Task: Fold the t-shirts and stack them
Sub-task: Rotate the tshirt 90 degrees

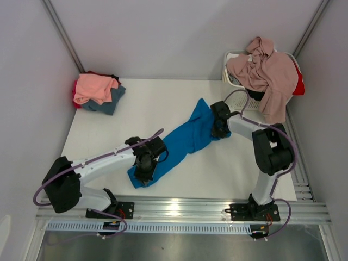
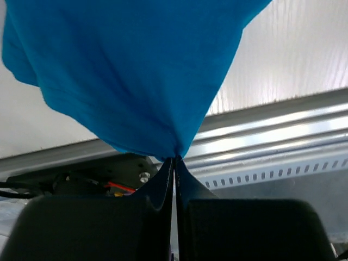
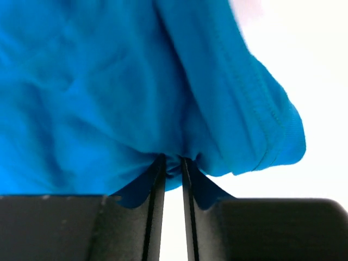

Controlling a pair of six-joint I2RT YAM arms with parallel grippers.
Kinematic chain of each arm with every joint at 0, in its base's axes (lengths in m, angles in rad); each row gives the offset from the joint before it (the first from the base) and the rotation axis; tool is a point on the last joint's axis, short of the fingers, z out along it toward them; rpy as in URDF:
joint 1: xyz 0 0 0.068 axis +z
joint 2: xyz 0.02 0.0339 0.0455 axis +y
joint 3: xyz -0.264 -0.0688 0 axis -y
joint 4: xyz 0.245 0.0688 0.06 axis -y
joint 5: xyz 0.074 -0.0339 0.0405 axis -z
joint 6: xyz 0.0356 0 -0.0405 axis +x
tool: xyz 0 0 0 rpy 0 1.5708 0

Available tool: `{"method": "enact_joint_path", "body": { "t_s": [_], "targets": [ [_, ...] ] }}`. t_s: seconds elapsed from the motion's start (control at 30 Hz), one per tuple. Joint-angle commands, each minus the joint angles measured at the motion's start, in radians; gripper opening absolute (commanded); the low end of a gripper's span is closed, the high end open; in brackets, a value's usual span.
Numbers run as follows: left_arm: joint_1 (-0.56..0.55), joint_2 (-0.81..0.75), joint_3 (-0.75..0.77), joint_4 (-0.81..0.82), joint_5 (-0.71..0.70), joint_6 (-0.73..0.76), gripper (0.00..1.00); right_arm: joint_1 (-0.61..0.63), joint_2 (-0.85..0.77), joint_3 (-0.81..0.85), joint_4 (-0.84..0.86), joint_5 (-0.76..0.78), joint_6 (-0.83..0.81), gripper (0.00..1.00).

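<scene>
A bright blue t-shirt (image 1: 185, 138) lies bunched in a long diagonal band across the middle of the table. My left gripper (image 1: 145, 173) is shut on its near-left end; in the left wrist view the cloth (image 2: 125, 70) hangs from the closed tips (image 2: 175, 159). My right gripper (image 1: 219, 128) pinches the far-right end, and a fold of the shirt (image 3: 109, 81) is bunched between its narrow jaws (image 3: 173, 161). A salmon pink shirt (image 1: 95, 87) tops a pile over a slate blue-grey one (image 1: 111, 100) at the back left.
A white slatted basket (image 1: 231, 76) stands at the back right, with a dusty mauve-pink shirt (image 1: 269, 73) draped over its side and a red one (image 1: 298, 81) behind. Walls close in on three sides. A metal rail (image 1: 179, 209) runs along the near edge.
</scene>
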Motion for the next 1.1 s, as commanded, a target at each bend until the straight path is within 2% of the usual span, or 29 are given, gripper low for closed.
{"method": "enact_joint_path", "body": {
  "t_s": [0.0, 0.17, 0.27, 0.3, 0.53, 0.63, 0.73, 0.77, 0.9, 1.0, 1.03, 1.07],
  "targets": [
    [-0.046, -0.081, -0.004, -0.084, 0.066, -0.064, 0.0, 0.001, 0.179, 0.124, 0.038, -0.077, -0.031, 0.17],
    [-0.097, -0.159, -0.019, -0.107, 0.169, -0.051, 0.0, 0.001, 0.349, 0.386, 0.094, -0.17, -0.113, 0.17],
    [-0.126, -0.232, -0.036, -0.114, 0.256, -0.049, 0.01, 0.001, 0.462, 0.543, 0.059, -0.194, -0.153, 0.2],
    [-0.137, -0.254, -0.05, -0.118, 0.272, -0.05, 0.01, -0.002, 0.488, 0.648, 0.049, -0.194, -0.159, 0.21],
    [-0.143, -0.407, -0.082, -0.167, 0.33, -0.069, 0.01, -0.005, 0.691, 0.977, 0.032, -0.313, -0.156, 0.3],
    [-0.143, -0.443, -0.064, -0.177, 0.332, -0.072, 0.01, -0.002, 0.697, 0.972, 0.08, -0.336, -0.163, 0.37],
    [-0.145, -0.489, -0.036, -0.193, 0.274, -0.073, 0.01, 0.004, 0.624, 0.877, 0.169, -0.298, -0.189, 0.47],
    [-0.145, -0.498, -0.015, -0.205, 0.237, -0.08, 0.0, 0.009, 0.592, 0.8, 0.232, -0.271, -0.199, 0.5],
    [-0.145, -0.483, 0.06, -0.231, 0.041, -0.077, 0.01, 0.02, 0.427, 0.657, 0.346, -0.233, -0.242, 0.65],
    [-0.143, -0.417, 0.117, -0.246, -0.106, -0.034, 0.01, 0.024, 0.325, 0.596, 0.364, -0.36, -0.268, 0.73],
    [-0.143, -0.351, 0.151, -0.248, -0.218, -0.015, 0.01, 0.03, 0.288, 0.591, 0.351, -0.396, -0.285, 0.74],
    [-0.142, -0.314, 0.189, -0.234, -0.266, -0.003, 0.01, 0.041, 0.269, 0.582, 0.323, -0.411, -0.297, 0.74]
  ]
}}
